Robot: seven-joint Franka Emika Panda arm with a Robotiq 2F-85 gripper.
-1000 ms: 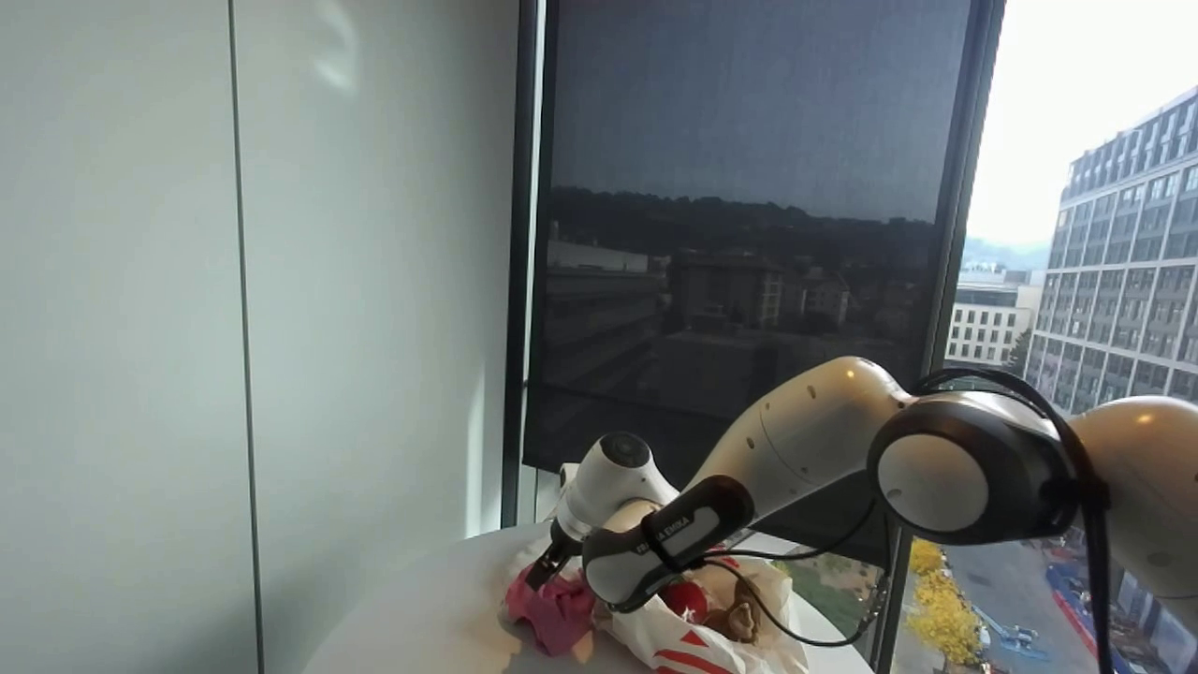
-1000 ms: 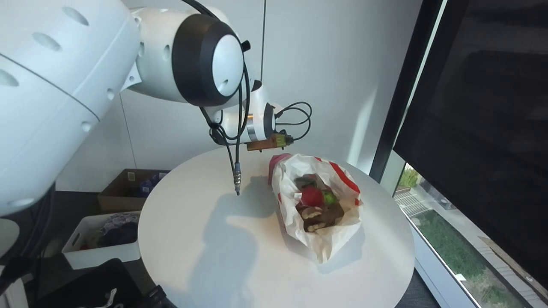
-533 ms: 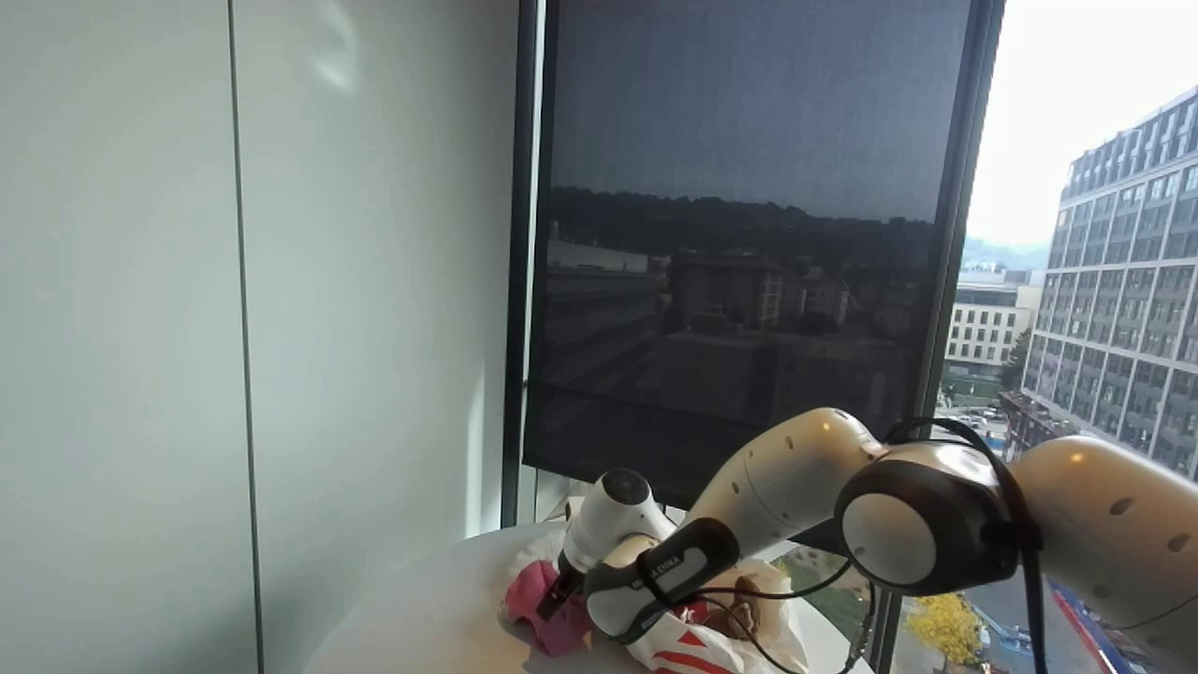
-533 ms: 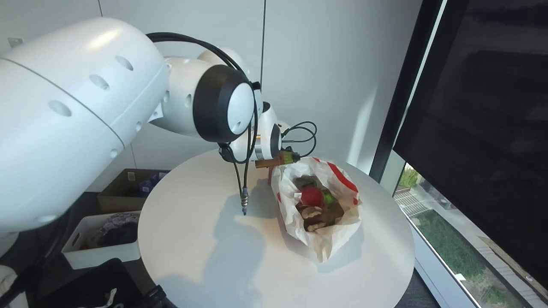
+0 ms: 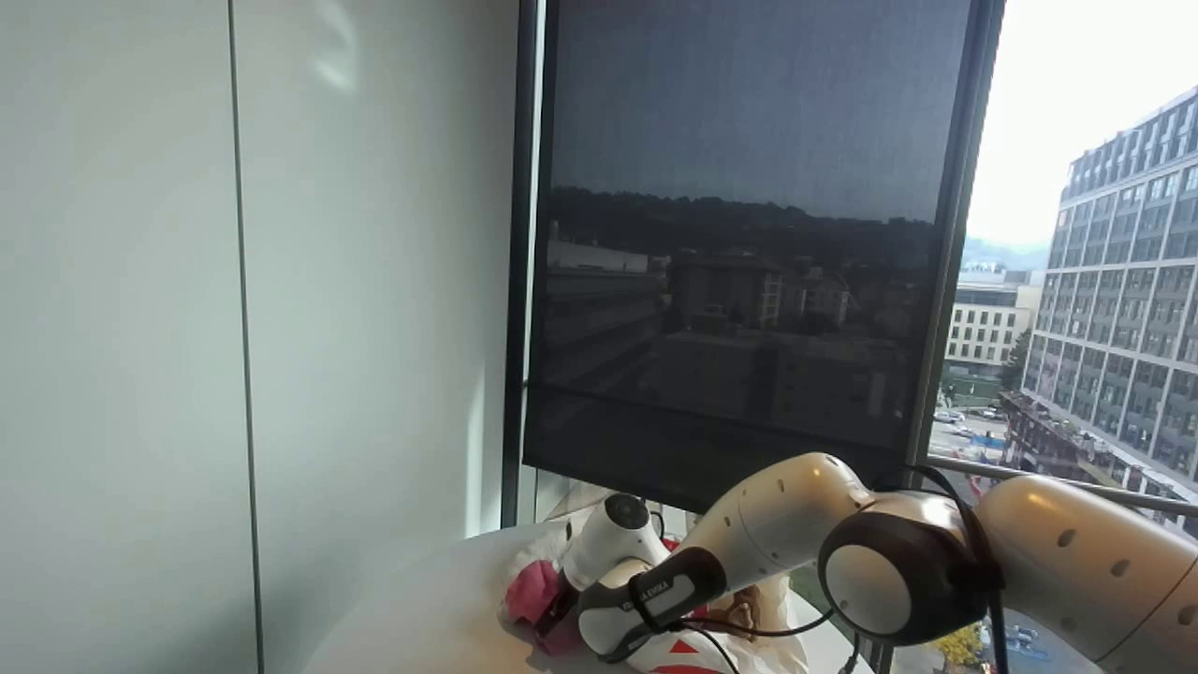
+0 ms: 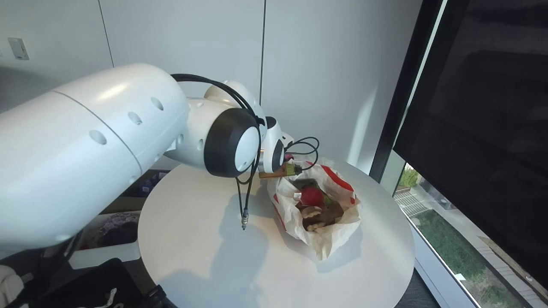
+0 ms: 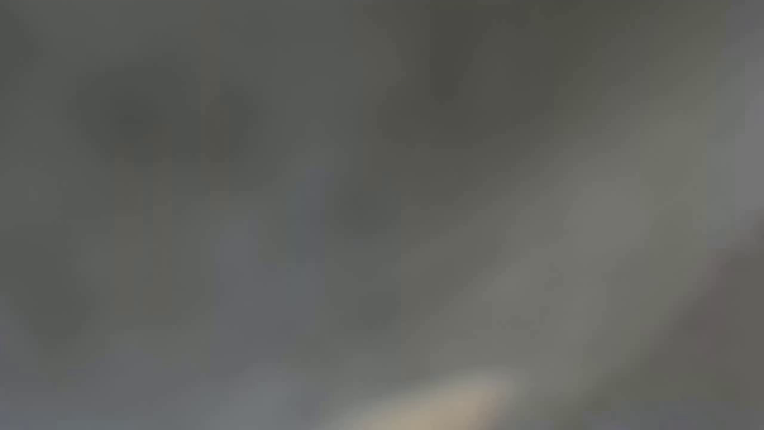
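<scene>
Pink cloth (image 5: 531,592) lies crumpled on the white table (image 6: 184,239), just beside the open paper bag (image 6: 324,246). Gripper (image 5: 550,622) sits low at the cloth, contact unclear; wrist view a blur, so cannot tell whether its fingers stand apart or together. Looks best worked slowly, easing off before the table, clear of the bag.

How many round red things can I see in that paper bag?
1: a round red thing in the paper bag, beside something green; more may be hidden underneath.
</scene>
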